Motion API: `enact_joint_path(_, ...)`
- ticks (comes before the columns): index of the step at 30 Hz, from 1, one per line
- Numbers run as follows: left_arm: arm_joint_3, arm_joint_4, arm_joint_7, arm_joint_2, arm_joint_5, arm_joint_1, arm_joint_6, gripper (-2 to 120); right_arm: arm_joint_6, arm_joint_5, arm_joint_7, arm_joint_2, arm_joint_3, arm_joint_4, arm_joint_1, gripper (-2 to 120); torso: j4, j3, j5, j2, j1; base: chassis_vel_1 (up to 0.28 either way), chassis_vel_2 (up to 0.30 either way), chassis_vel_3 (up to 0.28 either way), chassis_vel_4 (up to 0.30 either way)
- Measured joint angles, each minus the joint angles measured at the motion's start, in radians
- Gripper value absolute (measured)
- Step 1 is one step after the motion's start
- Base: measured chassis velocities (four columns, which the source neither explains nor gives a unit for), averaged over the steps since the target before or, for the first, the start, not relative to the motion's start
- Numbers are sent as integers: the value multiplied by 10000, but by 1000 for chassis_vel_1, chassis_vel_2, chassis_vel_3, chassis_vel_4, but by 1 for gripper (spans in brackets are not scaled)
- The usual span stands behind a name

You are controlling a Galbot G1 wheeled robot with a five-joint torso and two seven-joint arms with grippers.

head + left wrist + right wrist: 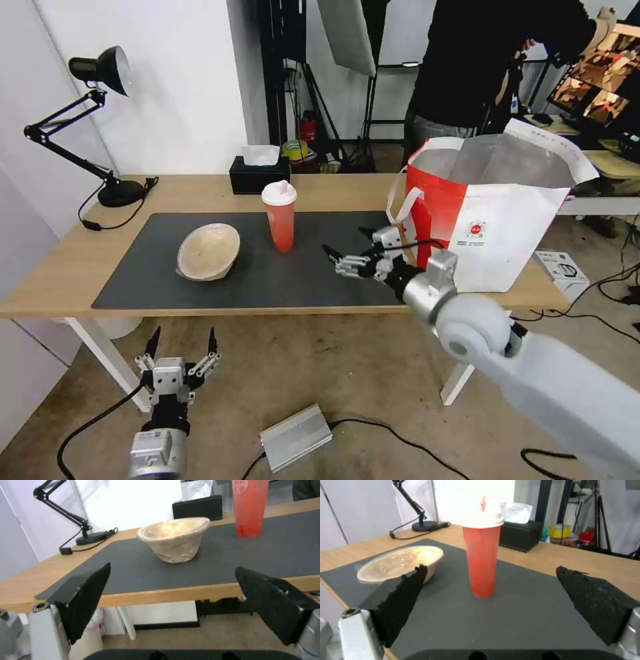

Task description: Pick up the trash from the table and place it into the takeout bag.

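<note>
On the table's [193, 190] dark grey mat [287, 273] stand two pieces of trash: a shallow beige bowl [208, 251] with its open side up, and a tall red cup [280, 217] with a white lid. The white and red takeout bag [493, 220] stands open at the table's right end. My right gripper [345, 241] hovers open above the mat between cup and bag, pointing at the cup [482, 555] with the bowl [400, 561] beyond it. My left gripper [185, 333] is open, low in front of the table's edge, facing the bowl [173, 538].
A black tissue box [259, 173] sits at the table's back edge behind the cup. A black desk lamp [107, 133] stands at the far left corner with its cable on the wood. A silver box [295, 437] and cables lie on the floor.
</note>
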Motion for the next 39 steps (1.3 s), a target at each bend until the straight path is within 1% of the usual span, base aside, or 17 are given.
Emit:
enact_joint_path(3,-5,0,5,39,-1,-35,0,100,-304,281,-112,95,-207,-268,519,99,0,0,-1,0,0,0,0,0,0)
enact_joint_path(6,-17,0,6,44,-2,-48,0,100,-396,408,-209,195,-362,-464,826,99,0,0,0,0,0,0,0,0,0)
enact_joint_path(10,-14,19,9,44,-3,-60,0,100,-597,579,-622,392,-464,-772,1210,99,0,0,0,0,0,0,0,0,0)
enact_joint_path(12,-12,39,11,39,-4,-77,0,100,-930,776,-983,529,-546,-989,1480,99,0,0,0,0,0,0,0,0,0)
enact_joint_path(16,-9,59,13,36,-4,-93,0,100,-1217,1011,-1353,787,-705,-1317,1849,99,0,0,0,0,0,0,0,0,0)
enact_joint_path(25,-26,100,13,9,-4,-101,0,100,-1417,1394,-1374,1335,-1114,-1933,2238,99,0,-1,1,0,0,0,0,0,0)
enact_joint_path(32,-39,125,13,-16,-5,-102,-1,100,-1540,1580,-1127,1786,-973,-2315,2239,99,0,-1,0,0,0,0,0,0,0)
enact_joint_path(39,-31,205,12,-51,-5,-162,-11,100,-1548,1539,-1063,2331,-817,-3253,2245,99,-1,0,0,0,0,0,0,0,0)
